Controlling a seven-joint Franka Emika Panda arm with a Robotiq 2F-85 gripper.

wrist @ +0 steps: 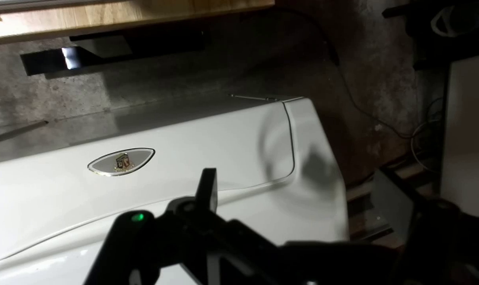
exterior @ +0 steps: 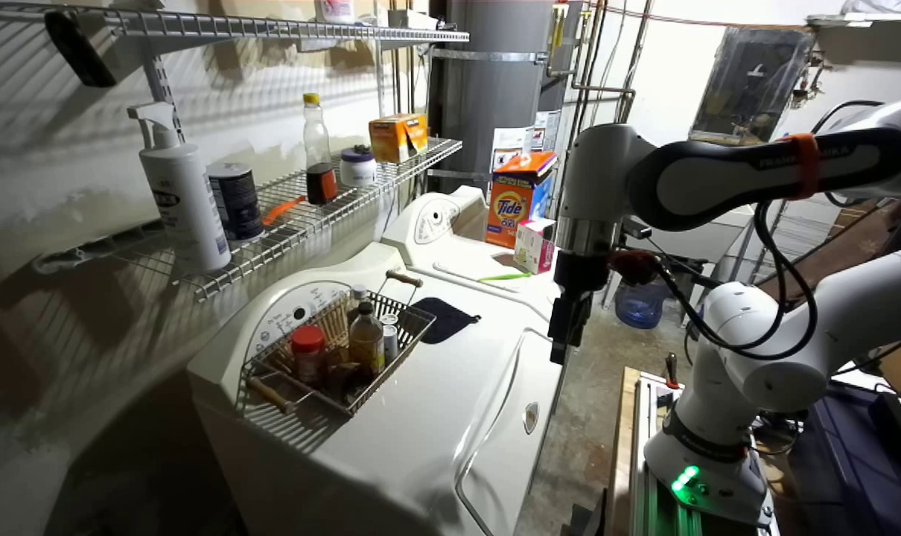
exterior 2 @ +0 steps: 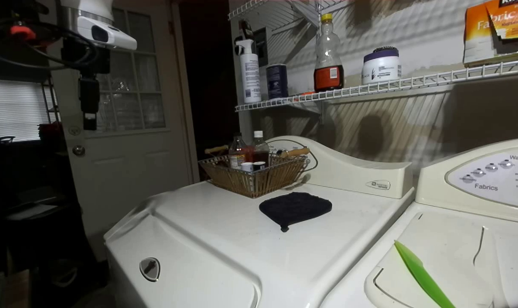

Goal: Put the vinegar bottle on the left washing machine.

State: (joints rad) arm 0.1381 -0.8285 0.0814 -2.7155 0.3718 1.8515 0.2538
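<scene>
A small bottle with a pale cap and brownish-amber contents, matching the vinegar bottle, stands in the wire basket in both exterior views (exterior: 357,295) (exterior 2: 259,145). The basket (exterior 2: 229,182) sits on the left washing machine (exterior 2: 237,235), near its control panel. A dark-capped bottle with amber contents (exterior: 367,341) stands beside it; labels are unreadable. My gripper (exterior: 566,348) points down near the machine's front edge, well away from the basket; it also shows in an exterior view (exterior 2: 90,122). In the wrist view the fingers (wrist: 303,194) are wide apart with nothing between them.
A dark potholder (exterior 2: 295,208) lies on the machine. A red-lidded jar (exterior: 308,353) shares the basket. The wire shelf (exterior: 287,238) above holds a tall white bottle (exterior: 186,201), a syrup bottle (exterior: 319,179) and an orange box (exterior: 398,138). A green utensil (exterior 2: 421,273) lies on the right machine.
</scene>
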